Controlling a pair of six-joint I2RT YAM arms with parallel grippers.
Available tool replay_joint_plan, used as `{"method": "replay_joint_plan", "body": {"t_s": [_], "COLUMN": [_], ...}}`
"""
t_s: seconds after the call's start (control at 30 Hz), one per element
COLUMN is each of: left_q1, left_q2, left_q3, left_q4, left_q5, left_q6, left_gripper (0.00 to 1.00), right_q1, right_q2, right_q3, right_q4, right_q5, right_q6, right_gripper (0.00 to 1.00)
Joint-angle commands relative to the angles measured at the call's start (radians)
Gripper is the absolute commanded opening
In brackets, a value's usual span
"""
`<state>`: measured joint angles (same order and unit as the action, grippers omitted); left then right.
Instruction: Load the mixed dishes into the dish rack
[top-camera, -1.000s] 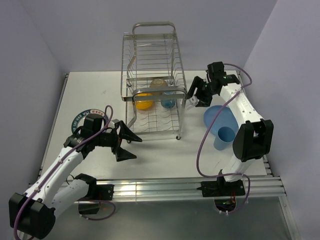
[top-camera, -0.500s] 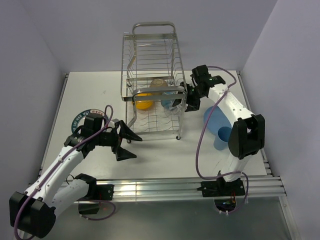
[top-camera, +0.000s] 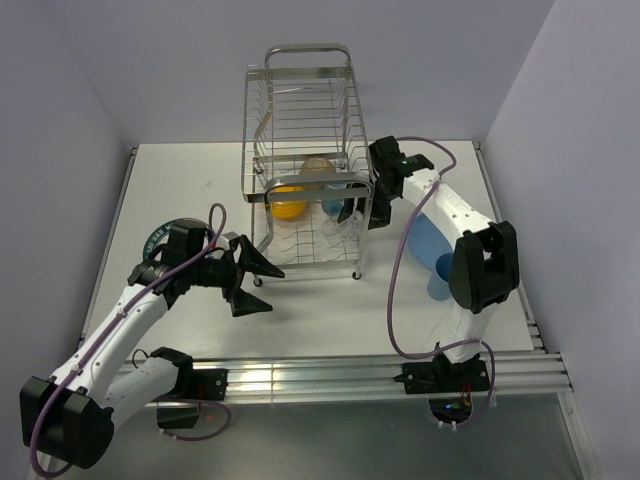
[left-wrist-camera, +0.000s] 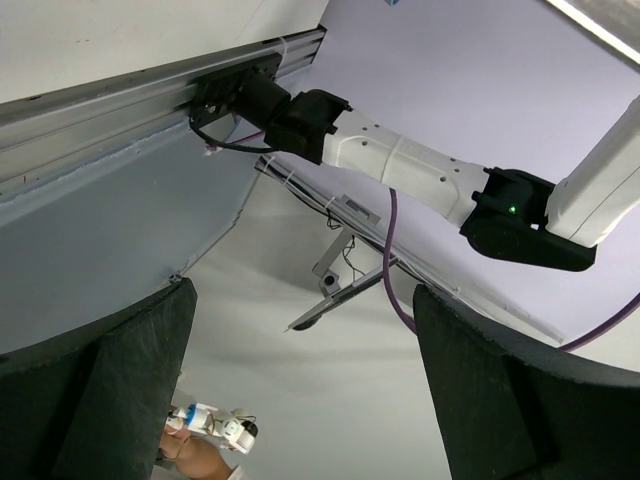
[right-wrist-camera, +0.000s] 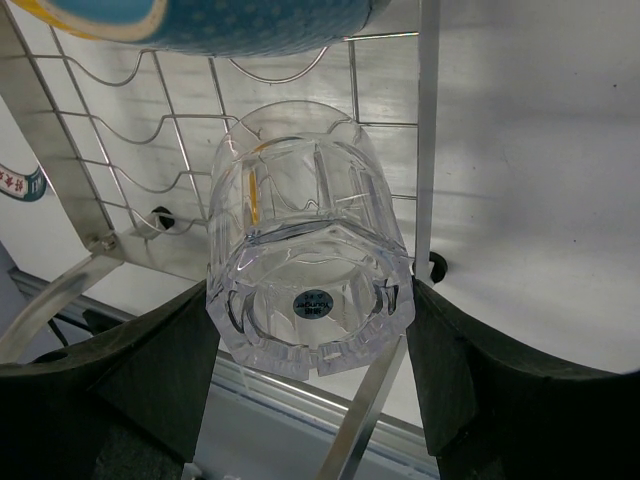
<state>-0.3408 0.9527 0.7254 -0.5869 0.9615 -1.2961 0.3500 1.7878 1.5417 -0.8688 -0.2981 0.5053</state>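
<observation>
Glass (right-wrist-camera: 305, 280) sits clamped in my right gripper (right-wrist-camera: 310, 365), dish rack (right-wrist-camera: 428, 120) wires just beyond its fingertips; my left gripper (left-wrist-camera: 300, 390) stands spread wide.

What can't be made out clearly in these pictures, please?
Top view: white plate with green patterned rim, mostly under the left arm.
Top view: blue plate and blue cup, partly behind the right arm.
Top view: clear glass, barely distinguishable among the dish rack wires.
Right wrist view: teal-and-white mug, cut off by the top edge.
Left wrist view: looks off into the room; no dishes show.
</observation>
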Motion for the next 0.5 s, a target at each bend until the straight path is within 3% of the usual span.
{"method": "replay_joint_plan", "body": {"t_s": [0.0,0.17,0.33,0.37,0.47], "left_q1": [0.006,0.014,0.017,0.017,0.017], "left_q2": [-0.023,-0.023,-0.012,-0.009,0.001], "left_q3": [0.002,-0.004,-0.007,-0.006,-0.007], "left_q4": [0.033,0.041,0.061,0.064,0.076], "left_q5": [0.006,0.006,0.011,0.011,0.011], "left_q6": [-0.002,-0.008,-0.011,-0.011,-0.015], "left_gripper": [0.96,0.96,0.97,0.97,0.97], "right_q1": [0.020,0.029,0.027,0.027,0.026], "right_q2": [0.019,0.024,0.002,-0.001,-0.001], "right_q3": [0.052,0.072,0.064,0.061,0.055], "right_q4": [-0.002,-0.010,-0.007,-0.001,0.002], "right_q5": [0.020,0.017,0.007,0.001,-0.018], "right_q6": [-0.016,-0.014,-0.010,-0.011,-0.017], "right_gripper": [0.33,0.67,0.85,0.98,1.00]}}
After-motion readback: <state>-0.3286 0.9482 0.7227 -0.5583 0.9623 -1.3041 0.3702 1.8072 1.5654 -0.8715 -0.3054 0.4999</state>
